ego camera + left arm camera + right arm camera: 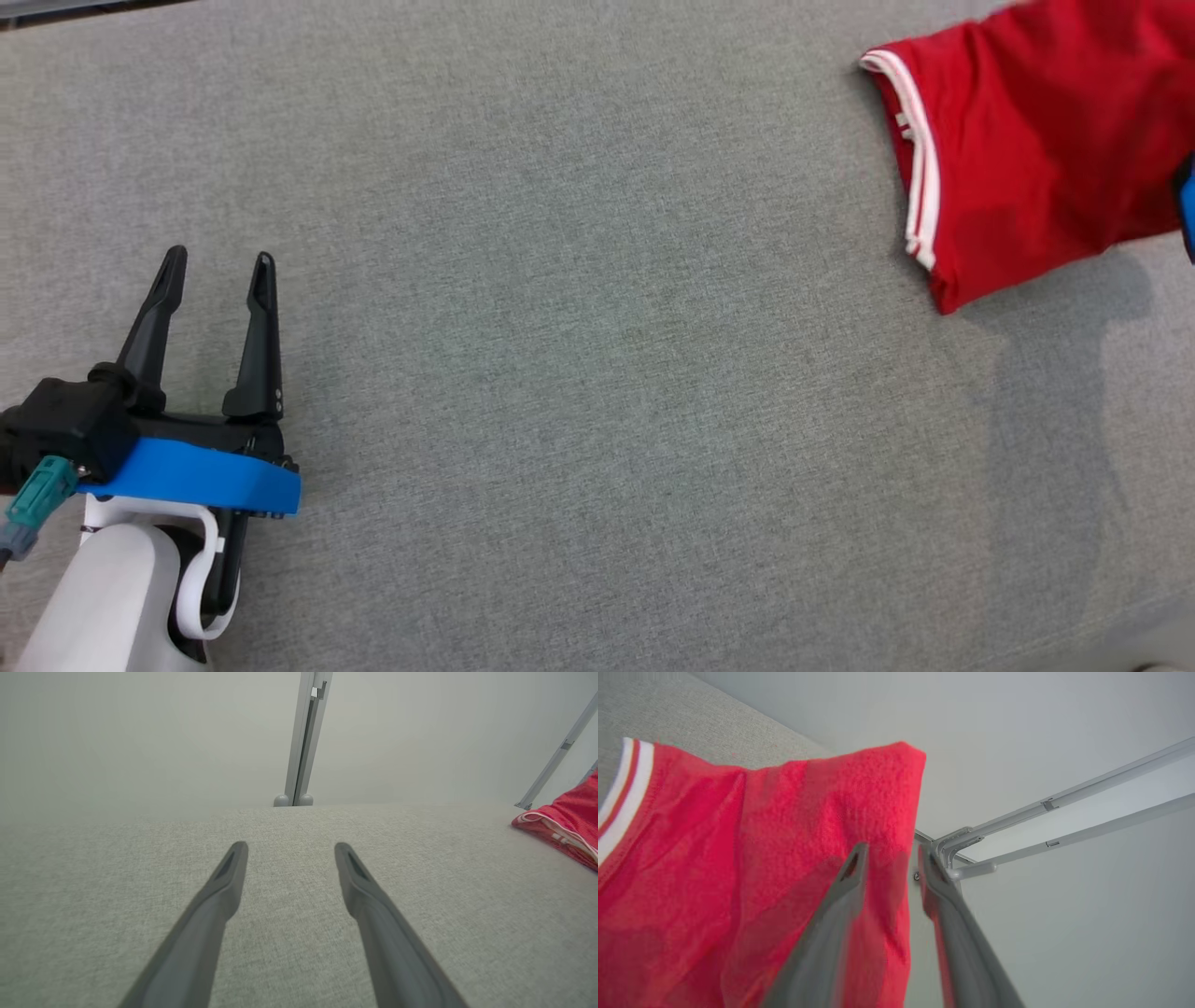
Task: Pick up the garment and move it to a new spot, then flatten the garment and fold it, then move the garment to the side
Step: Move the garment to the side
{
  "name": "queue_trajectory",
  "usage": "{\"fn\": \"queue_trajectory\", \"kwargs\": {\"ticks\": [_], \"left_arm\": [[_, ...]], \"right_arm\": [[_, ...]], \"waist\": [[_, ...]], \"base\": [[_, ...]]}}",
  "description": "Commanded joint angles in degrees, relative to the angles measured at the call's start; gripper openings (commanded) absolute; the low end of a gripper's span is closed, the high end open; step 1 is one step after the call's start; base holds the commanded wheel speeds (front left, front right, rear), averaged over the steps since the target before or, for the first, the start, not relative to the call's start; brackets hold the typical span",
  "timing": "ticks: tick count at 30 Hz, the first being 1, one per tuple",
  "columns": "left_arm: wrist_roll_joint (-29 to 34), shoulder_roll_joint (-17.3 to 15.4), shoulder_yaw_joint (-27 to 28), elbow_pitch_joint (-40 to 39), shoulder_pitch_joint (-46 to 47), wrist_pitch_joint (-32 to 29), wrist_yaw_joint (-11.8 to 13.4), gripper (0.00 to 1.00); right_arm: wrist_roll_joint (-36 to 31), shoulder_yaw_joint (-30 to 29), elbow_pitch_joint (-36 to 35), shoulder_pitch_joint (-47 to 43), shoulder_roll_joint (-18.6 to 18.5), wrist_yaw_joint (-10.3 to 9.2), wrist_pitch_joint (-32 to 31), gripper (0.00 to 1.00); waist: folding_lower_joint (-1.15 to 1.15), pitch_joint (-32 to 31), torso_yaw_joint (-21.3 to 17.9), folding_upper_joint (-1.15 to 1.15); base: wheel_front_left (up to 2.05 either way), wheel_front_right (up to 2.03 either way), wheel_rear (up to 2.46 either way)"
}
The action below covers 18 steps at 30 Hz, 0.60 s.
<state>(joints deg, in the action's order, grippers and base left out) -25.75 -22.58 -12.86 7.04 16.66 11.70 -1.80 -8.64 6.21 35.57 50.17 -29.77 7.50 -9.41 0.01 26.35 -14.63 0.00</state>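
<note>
Surface: a wide grey woven cloth surface (pixel 597 373) that reaches across the head view. It is also under the left fingers in the left wrist view (pixel 70 882) and in the upper left corner of the right wrist view (pixel 691 718).
Wall: a plain pale wall (pixel 140 732) rises behind the far edge of the surface.
Garment: a red garment (pixel 1027 149) lies in the upper right corner of the head view, well apart from the left gripper. In the left wrist view it rests on the surface at the far right (pixel 570 816). In the right wrist view (pixel 738 882) one corner of it stands raised against the wall.
Shadow: a soft dark shadow (pixel 1055 420) falls on the surface just below the garment.
Left gripper: it is at the lower left of the head view (pixel 219 257), above bare surface (pixel 291 845). Its jaws are spread wide and there is nothing between them.
Right gripper: it is at the raised corner of the garment (pixel 893 851). Its fingers stand partly apart. The cloth edge hangs in the gap, and a thin strip of wall shows between that edge and one finger, so the jaws do not press on the cloth.
Frame: a grey metal post (pixel 306 742) stands at the far edge of the surface, and grey bars (pixel 1064 798) run along the wall.
Trim: a white double stripe (pixel 920 159) borders the garment's open end, which faces the left gripper.
</note>
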Motion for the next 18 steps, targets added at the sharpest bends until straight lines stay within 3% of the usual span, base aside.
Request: {"fn": "queue_trajectory", "kwargs": {"ticks": [1,8,18], "left_arm": [[-0.3,0.0,0.0,0.0,0.3,0.1,0.2,1.00],[-0.9,0.9,-0.1,1.1,-1.6,1.0,0.5,1.00],[-2.4,3.8,-0.1,4.9,-5.9,2.7,0.6,1.00]], "right_arm": [[-0.9,-0.7,0.2,-0.8,0.9,-0.02,0.5,1.00],[-2.2,-3.7,-0.9,-3.7,3.2,-0.02,3.4,1.00],[5.4,-5.9,-7.3,-14.9,8.7,-0.01,9.8,1.00]], "waist": [[-0.01,-0.6,0.4,0.00],[-0.01,-3.9,1.8,0.00],[-0.01,-12.7,6.4,0.00]], "base": [[0.00,0.00,0.00],[0.00,0.00,0.00],[0.00,0.00,0.00]]}}
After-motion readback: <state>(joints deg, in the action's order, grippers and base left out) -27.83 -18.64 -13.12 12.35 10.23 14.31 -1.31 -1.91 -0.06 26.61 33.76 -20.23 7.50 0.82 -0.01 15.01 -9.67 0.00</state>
